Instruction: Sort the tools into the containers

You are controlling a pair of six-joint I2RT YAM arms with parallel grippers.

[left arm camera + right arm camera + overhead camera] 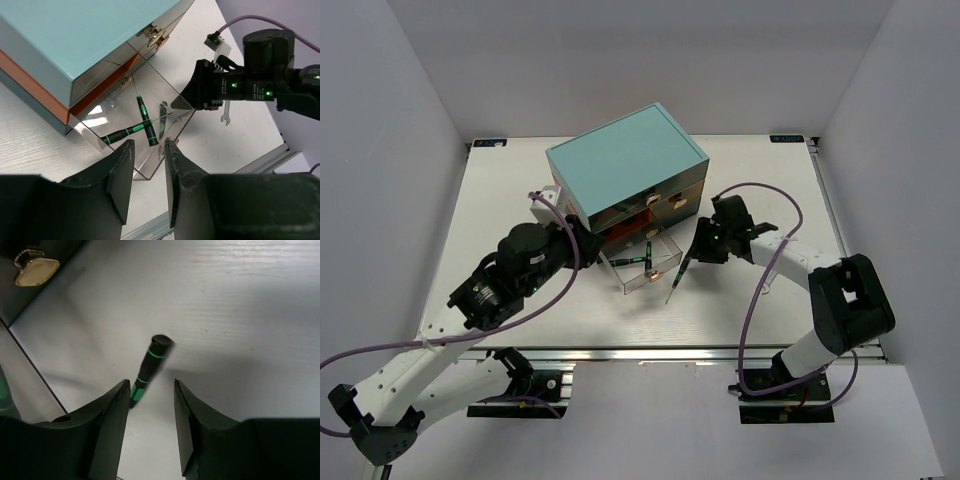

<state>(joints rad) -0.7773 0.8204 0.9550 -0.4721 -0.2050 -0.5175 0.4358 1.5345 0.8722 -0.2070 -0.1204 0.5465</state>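
Observation:
The chest with a teal top [625,160] stands mid-table. One clear-walled drawer [632,281] is pulled out in front of it. Two dark green-black screwdrivers [131,131] lie crossed inside that drawer [176,103]. A third screwdriver [677,276] lies on the table just right of the drawer; the right wrist view shows its handle [151,363]. My right gripper [150,390] is open and hovers over it, the handle near its left finger. My left gripper [148,150] is open and empty high up by the chest's front-left corner. A small silver wrench [226,113] lies on the table beyond the right gripper [176,103].
Closed drawers with cream knobs [674,201] fill the chest front; one knob [34,264] shows in the right wrist view. An orange panel [47,92] edges the chest's side. Purple cables [760,195] loop over the table by both arms. The table's near edge [650,352] has a metal rail.

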